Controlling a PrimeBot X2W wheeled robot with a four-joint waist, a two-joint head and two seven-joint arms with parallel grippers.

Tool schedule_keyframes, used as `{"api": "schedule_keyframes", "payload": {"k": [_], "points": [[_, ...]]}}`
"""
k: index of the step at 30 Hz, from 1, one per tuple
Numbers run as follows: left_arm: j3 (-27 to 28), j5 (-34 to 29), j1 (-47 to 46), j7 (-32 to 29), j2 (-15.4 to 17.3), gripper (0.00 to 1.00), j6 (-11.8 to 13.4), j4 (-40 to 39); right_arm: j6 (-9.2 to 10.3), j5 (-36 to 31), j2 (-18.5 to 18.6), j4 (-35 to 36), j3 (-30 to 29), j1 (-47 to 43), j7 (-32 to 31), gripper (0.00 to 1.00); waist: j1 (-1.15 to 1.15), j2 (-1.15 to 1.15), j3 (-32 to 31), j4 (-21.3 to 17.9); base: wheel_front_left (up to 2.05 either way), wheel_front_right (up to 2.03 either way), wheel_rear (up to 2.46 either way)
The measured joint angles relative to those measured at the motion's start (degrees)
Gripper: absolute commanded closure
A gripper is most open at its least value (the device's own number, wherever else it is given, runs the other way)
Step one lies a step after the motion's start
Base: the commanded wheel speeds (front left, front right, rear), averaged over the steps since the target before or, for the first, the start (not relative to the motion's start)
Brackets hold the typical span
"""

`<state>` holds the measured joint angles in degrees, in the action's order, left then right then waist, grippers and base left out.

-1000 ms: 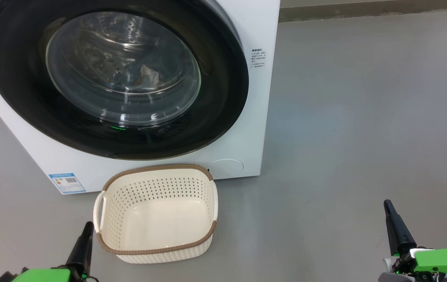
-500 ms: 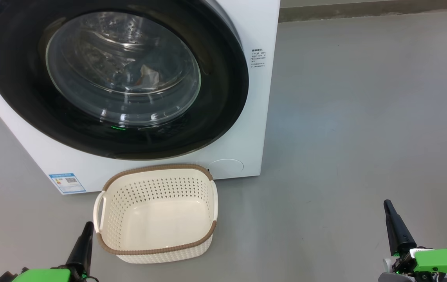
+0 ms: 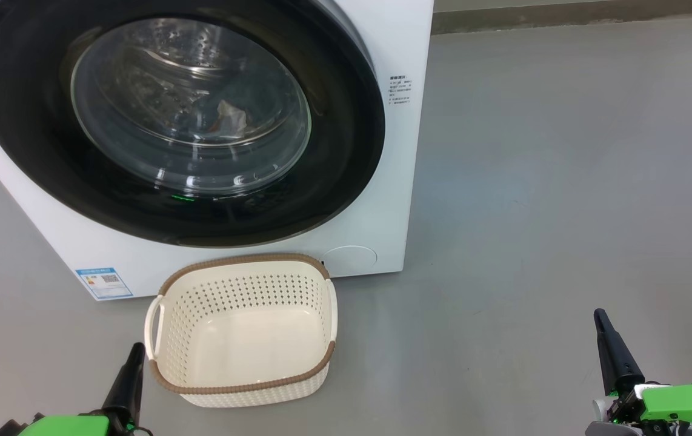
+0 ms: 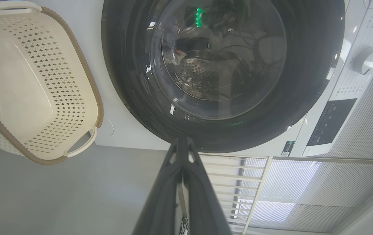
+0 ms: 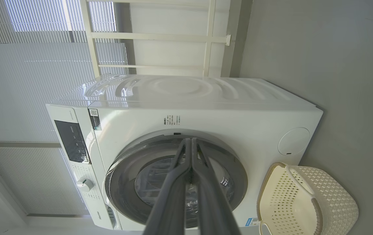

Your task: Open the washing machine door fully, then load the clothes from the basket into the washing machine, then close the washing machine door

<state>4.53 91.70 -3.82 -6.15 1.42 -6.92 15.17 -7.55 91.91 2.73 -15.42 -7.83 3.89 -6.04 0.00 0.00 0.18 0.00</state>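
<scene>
Left gripper (image 3: 137, 351) fingers together, holding nothing; basket (image 3: 243, 293) empty, just right of it on floor (image 3: 534, 181). Right gripper (image 3: 600, 316) also together, well right of basket. Door (image 3: 25, 121) shut, ahead of both grippers.

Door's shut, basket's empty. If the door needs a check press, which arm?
Left, probably. The left end effector sits right beside the basket, below the door; the right end effector is out past the washing machine, over the floor. Both are shut.
</scene>
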Motion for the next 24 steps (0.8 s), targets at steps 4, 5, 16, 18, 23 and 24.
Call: {"api": "schedule_keyframes", "payload": {"k": [4, 5, 16, 18, 23, 24], "points": [[0.00, 0.00, 0.00, 0.00, 0.00, 1.00, 0.00, 0.00, 0.00, 0.00, 0.00, 0.00, 0.00, 0.00, 0.00, 1.00, 0.00, 0.00, 0.00, 0.00, 0.00, 0.00, 0.00], [0.00, 0.00, 0.00, 0.00, 0.00, 1.00, 0.00, 0.00, 0.00, 0.00, 0.00, 0.00, 0.00, 0.00, 0.00, 1.00, 0.00, 0.00, 0.00, 0.00, 0.00, 0.00, 0.00], [0.00, 0.00, 0.00, 0.00, 0.00, 1.00, 0.00, 0.00, 0.00, 0.00, -0.01, 0.00, -0.01, 0.00, 0.00, 1.00, 0.00, 0.00, 0.00, 0.00, 0.00, 0.00, 0.00], [0.00, 0.00, 0.00, 0.00, 0.01, 1.00, 0.00, 0.00, 0.00, 0.00, -0.01, 0.00, -0.01, 0.00, -0.01, 1.00, 0.00, 0.00, 0.00, 0.00, 0.00, 0.00, 0.00], [0.00, 0.00, 0.00, 0.00, 0.01, 1.00, 0.00, 0.00, 0.00, 0.00, -0.02, 0.00, -0.01, 0.00, -0.01, 1.00, 0.00, 0.00, 0.00, 0.00, 0.00, 0.00, 0.00], [0.00, 0.00, 0.00, 0.00, 0.01, 1.00, 0.00, 0.00, 0.00, 0.00, -0.02, 0.00, -0.01, 0.00, -0.01, 1.00, 0.00, 0.00, 0.00, 0.00, 0.00, 0.00, 0.00]]}}
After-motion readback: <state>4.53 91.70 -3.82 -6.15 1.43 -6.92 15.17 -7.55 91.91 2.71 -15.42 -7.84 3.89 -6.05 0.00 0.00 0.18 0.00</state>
